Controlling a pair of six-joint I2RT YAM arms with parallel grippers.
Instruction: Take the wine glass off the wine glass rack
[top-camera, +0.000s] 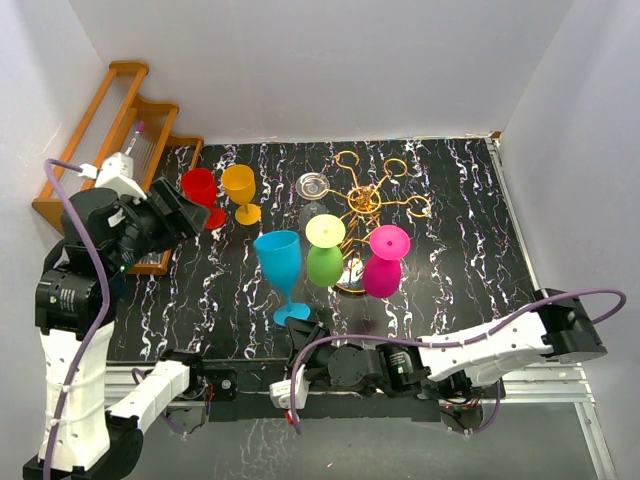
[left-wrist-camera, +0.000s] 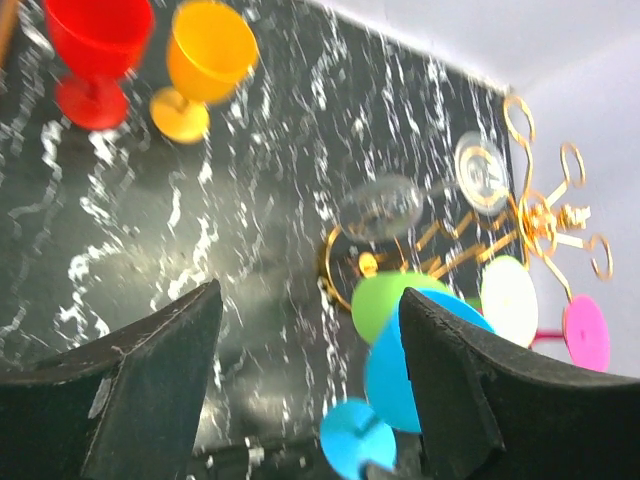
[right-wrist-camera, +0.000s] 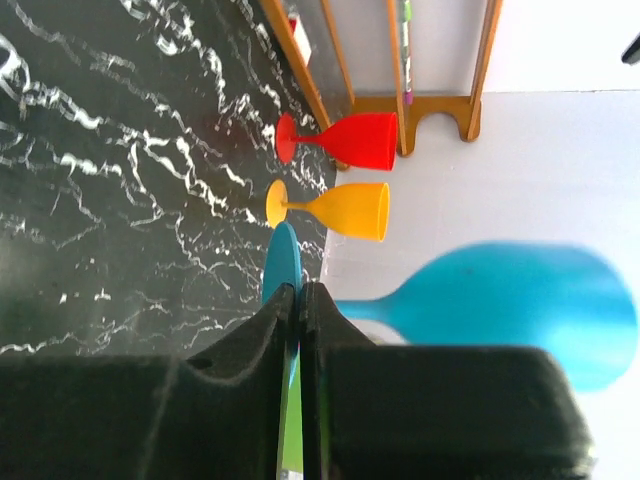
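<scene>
At far left the left gripper (left-wrist-camera: 312, 300) hangs high over the table (top-camera: 455, 265), its fingers spread wide with nothing between them; just past it the red glass (top-camera: 199, 187) and orange glass (top-camera: 239, 184) stand upright side by side; next comes the blue glass (top-camera: 280, 258), upright off the rack (top-camera: 365, 200) with its foot (top-camera: 292, 313) held well above the table, near the front edge; the right gripper (right-wrist-camera: 299, 295) is at that foot, fingers drawn almost together on the foot's thin rim, so it appears to be pinching it; further right the green glass (top-camera: 324, 262) and pink glass (top-camera: 383, 270) hang bowl-down from the rack's arms, a clear glass (top-camera: 312, 188) behind them; by my reading the removal itself is done, and what remains is to set the glass down, let go of the foot and back the arm away without tipping the glass
</scene>
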